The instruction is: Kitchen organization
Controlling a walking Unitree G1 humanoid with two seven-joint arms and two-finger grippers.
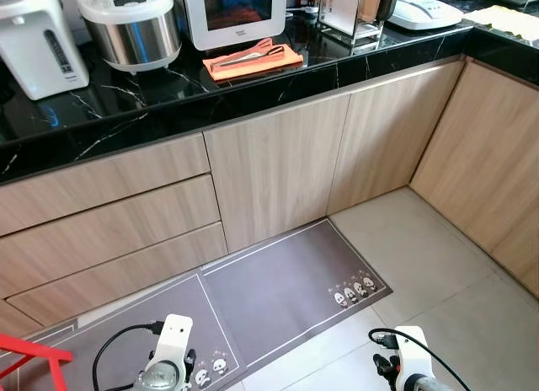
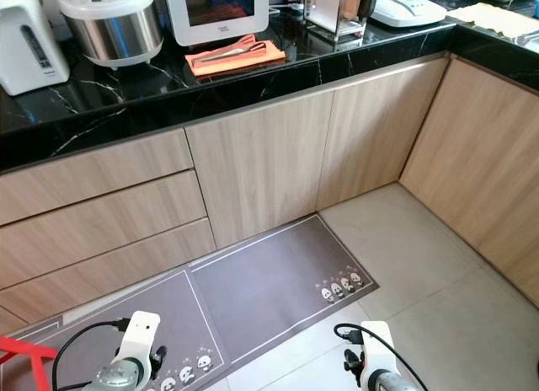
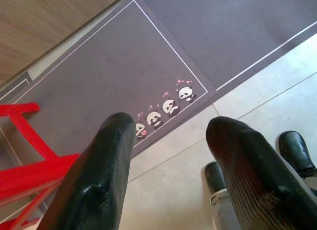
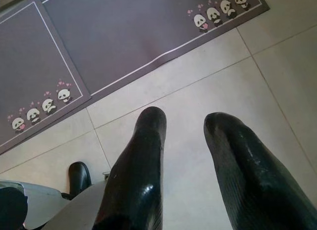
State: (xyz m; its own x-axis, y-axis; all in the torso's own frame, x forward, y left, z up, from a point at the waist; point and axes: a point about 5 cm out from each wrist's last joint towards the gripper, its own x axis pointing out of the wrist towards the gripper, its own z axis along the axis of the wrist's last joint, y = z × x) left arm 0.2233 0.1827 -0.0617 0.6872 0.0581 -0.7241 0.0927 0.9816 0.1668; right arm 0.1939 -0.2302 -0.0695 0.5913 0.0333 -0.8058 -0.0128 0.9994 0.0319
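- The left gripper (image 3: 171,136) hangs low over the grey panda floor mat (image 1: 278,290), its fingers spread apart with nothing between them; a red stool frame (image 3: 25,165) stands just beside it.
- The right gripper (image 4: 185,126) hangs over the pale floor tiles (image 4: 198,86) near the mat's edge, fingers likewise parted and empty.
- On the black marble counter (image 1: 168,96), well apart from both grippers and above them, an orange cloth (image 1: 253,61) lies in front of a white appliance (image 1: 234,12), with a utensil (image 1: 248,54) on it.
- A rice cooker (image 1: 130,24) and a white water boiler (image 1: 34,41) stand further left on the counter.
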